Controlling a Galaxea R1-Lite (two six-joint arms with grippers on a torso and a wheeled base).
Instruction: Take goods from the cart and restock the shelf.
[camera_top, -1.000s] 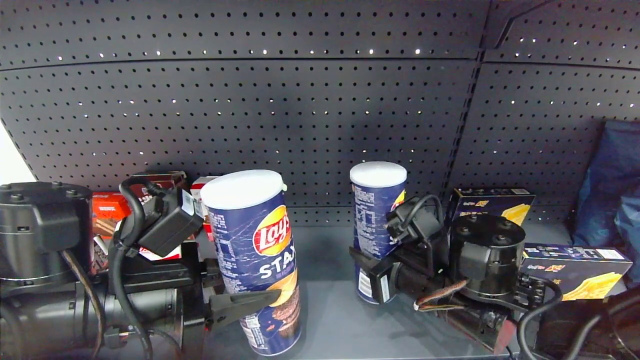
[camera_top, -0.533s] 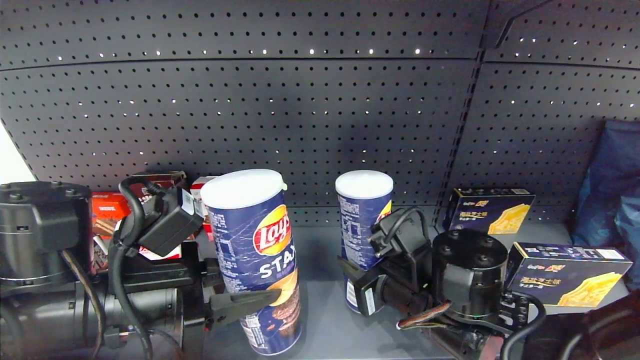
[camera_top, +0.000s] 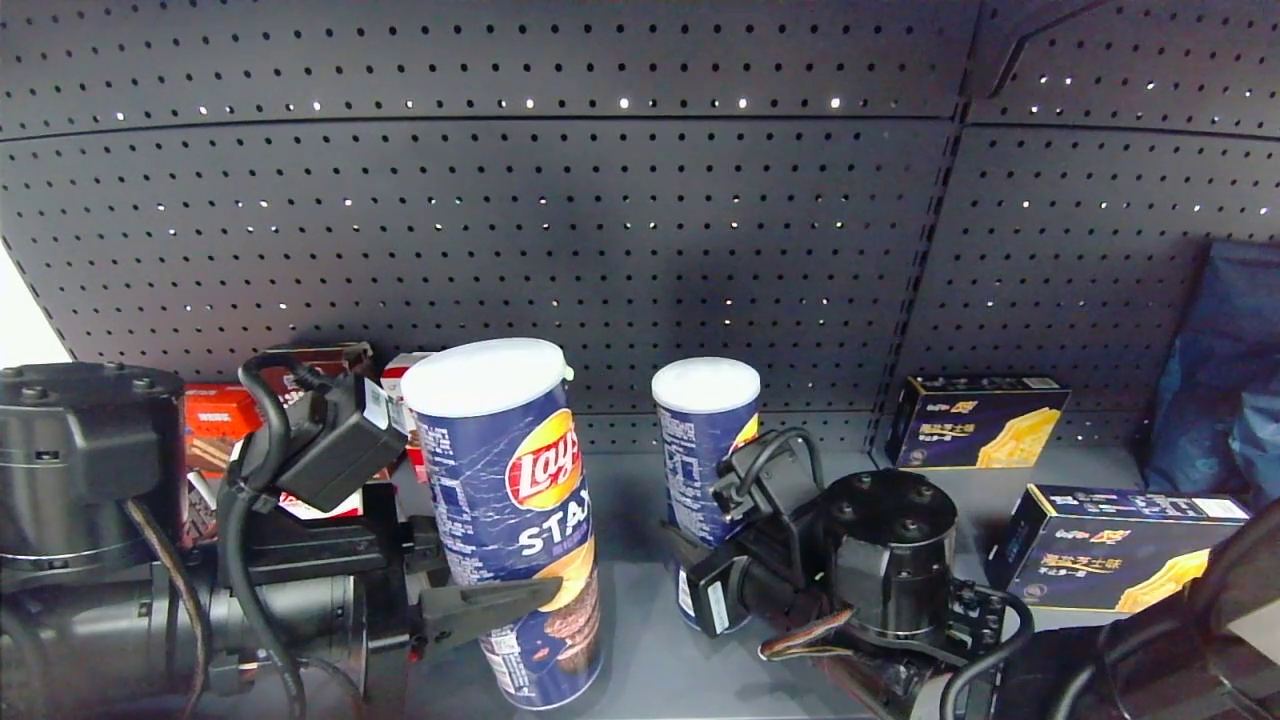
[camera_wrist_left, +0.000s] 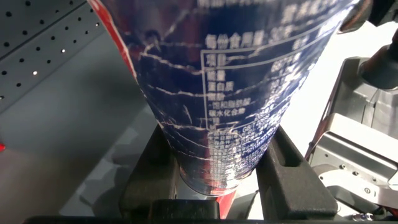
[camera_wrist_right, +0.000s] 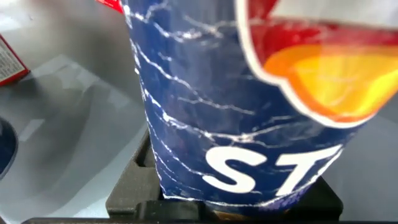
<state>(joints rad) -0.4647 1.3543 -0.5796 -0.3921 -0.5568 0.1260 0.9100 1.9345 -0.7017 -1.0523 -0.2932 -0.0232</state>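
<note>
Here, left pincer (camera_top: 497, 592), level, clamps near can (camera_top: 510, 470); right pincer (camera_top: 700, 592) seemingly clamps far can (camera_top: 700, 440).

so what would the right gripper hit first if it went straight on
Likely the nearer chip can in the left gripper; the right gripper, holding the farther chip can, points toward it. Depth is unclear; it may pass behind.

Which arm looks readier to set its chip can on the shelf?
Probably right: right gripper holds the right can farther back over the shelf; left gripper holds the left can at the front edge.
</note>
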